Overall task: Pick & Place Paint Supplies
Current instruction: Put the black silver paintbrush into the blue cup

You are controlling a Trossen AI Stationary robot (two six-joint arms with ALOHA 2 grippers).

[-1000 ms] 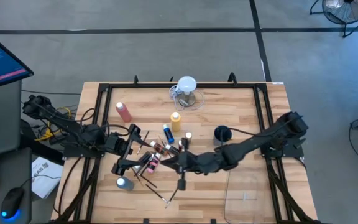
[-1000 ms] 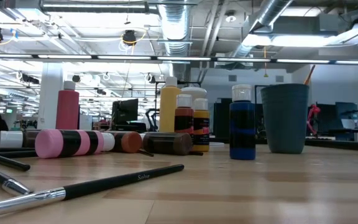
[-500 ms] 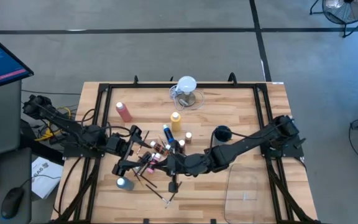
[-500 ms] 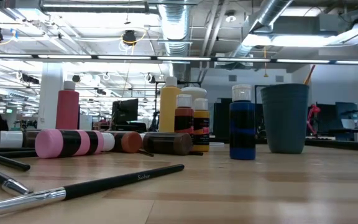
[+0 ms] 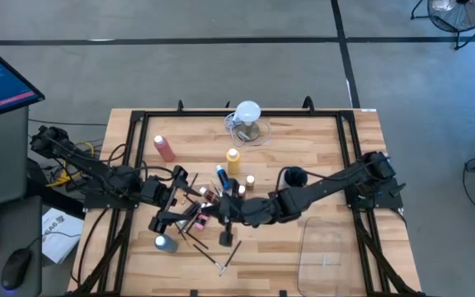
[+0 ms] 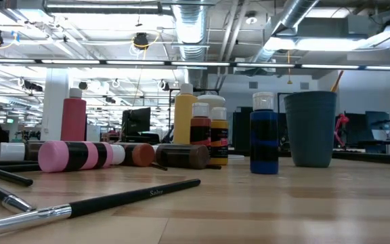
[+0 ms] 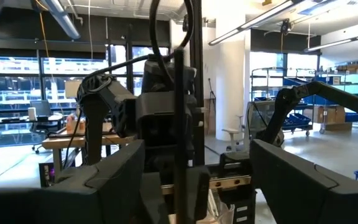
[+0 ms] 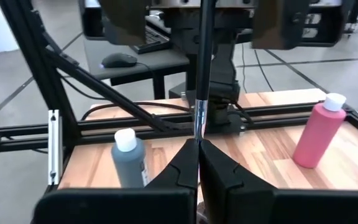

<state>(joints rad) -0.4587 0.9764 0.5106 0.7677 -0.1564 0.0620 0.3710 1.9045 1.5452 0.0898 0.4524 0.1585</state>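
Right claw (image 8: 198, 155) clamped on thin dark paintbrush (image 8: 202, 68), presented upright between left claw's (image 7: 197, 180) wide-open fingers; best kept vertical and centred.

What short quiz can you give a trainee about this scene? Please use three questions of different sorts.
1. True or false: the right gripper is shut on a thin paintbrush.
2. In the low view, which one stands upright? A) the blue paint bottle B) the pink-and-black bottle
3. Fill in: the fingers of the left gripper are ____, one on each side of the paintbrush.

Key: 1 true; 2 A; 3 open.
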